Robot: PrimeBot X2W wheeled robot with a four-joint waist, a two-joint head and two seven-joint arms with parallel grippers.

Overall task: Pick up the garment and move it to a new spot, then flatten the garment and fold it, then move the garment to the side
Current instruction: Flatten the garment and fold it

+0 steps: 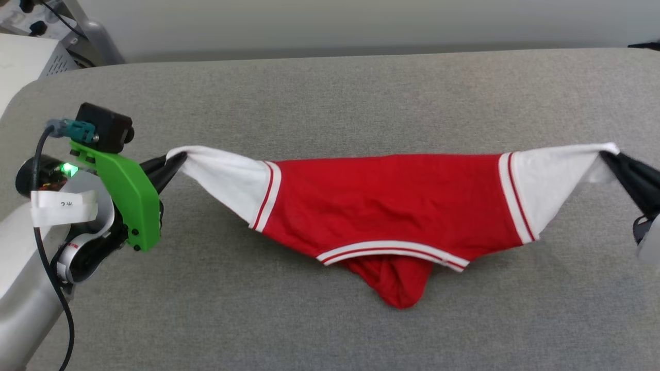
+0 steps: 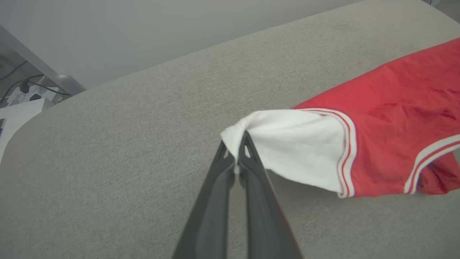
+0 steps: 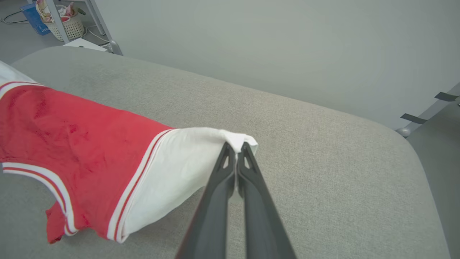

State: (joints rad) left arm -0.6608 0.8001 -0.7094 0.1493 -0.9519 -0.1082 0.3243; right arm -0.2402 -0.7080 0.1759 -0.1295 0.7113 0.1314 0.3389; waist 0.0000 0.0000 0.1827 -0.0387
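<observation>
Red garment (image 1: pixel 392 201) between left gripper (image 1: pixel 175 161) and right gripper (image 1: pixel 611 157), a sleeve in each

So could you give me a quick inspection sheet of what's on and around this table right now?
Surface: table, grey fabric cover.
Job's things: garment, stretched by both white sleeves, red middle sagging and bunched below the striped trim.
Clutter: nothing seen.
Grippers: left gripper shut on one sleeve tip; right gripper shut on the other.
Cables: black cable along the left arm.
Surroundings: grey wall behind; basket on the floor beyond.
</observation>
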